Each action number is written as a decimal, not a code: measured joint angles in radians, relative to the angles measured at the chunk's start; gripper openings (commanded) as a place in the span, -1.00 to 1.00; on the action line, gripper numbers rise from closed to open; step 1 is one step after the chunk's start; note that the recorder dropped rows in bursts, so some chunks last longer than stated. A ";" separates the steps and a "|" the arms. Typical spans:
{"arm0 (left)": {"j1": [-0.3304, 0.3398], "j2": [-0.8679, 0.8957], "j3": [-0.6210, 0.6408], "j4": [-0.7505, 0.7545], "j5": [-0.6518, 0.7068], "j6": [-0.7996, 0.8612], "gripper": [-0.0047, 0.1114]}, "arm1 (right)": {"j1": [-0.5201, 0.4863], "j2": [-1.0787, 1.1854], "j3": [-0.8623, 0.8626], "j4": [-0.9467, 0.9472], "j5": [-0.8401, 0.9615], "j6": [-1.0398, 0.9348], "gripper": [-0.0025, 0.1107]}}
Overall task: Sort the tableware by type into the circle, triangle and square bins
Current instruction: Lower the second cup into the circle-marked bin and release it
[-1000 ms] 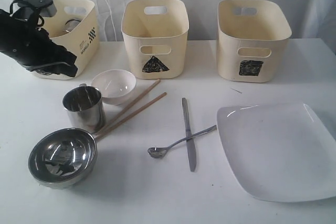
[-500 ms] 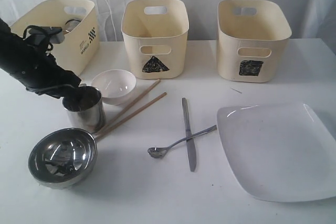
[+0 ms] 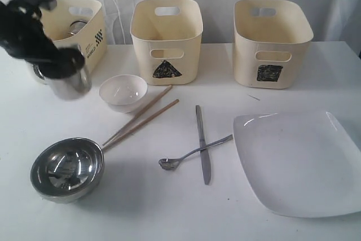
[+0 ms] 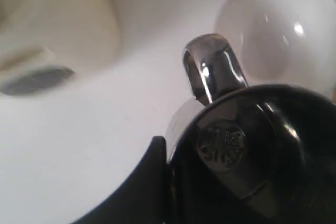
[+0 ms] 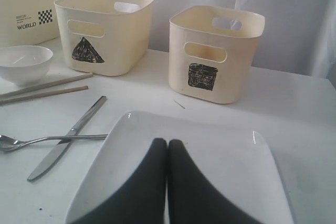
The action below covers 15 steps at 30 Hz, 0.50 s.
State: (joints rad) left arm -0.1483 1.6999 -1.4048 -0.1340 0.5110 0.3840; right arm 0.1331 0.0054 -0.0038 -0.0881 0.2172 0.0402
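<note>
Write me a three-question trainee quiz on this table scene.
1. True or false: the flat metal knife and the slim metal spoon lie crossed.
2. The left jaws hold: A) a shiny steel cup with a handle; B) a small white bowl; C) two wooden chopsticks.
3. Which dark scribbled shape fronts the middle cream plastic tub?
Key: 1 true; 2 A; 3 triangle.
</note>
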 measured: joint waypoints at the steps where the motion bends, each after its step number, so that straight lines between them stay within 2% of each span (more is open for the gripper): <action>1: 0.000 -0.042 -0.048 0.046 -0.025 -0.020 -0.91 | 0.000 0.000 0.000 0.000 0.000 0.000 -0.96; 3: 0.007 -0.075 -0.139 0.127 -0.112 -0.087 -0.91 | 0.000 0.000 0.000 0.000 0.000 0.000 -0.96; 7: 0.061 -0.031 -0.240 0.162 -0.210 -0.180 -0.91 | 0.000 0.000 0.000 0.000 0.000 0.000 -0.96; 11: 0.122 0.100 -0.338 0.176 -0.277 -0.213 -0.91 | 0.000 0.000 0.000 0.000 0.002 0.000 -0.96; 15: 0.152 0.251 -0.418 0.176 -0.337 -0.221 -0.91 | 0.000 0.000 0.000 0.000 0.002 0.000 -0.96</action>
State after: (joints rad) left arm 0.0039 1.9510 -1.8230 0.0424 0.1742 0.1631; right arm 0.1331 0.0054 -0.0038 -0.0881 0.2192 0.0402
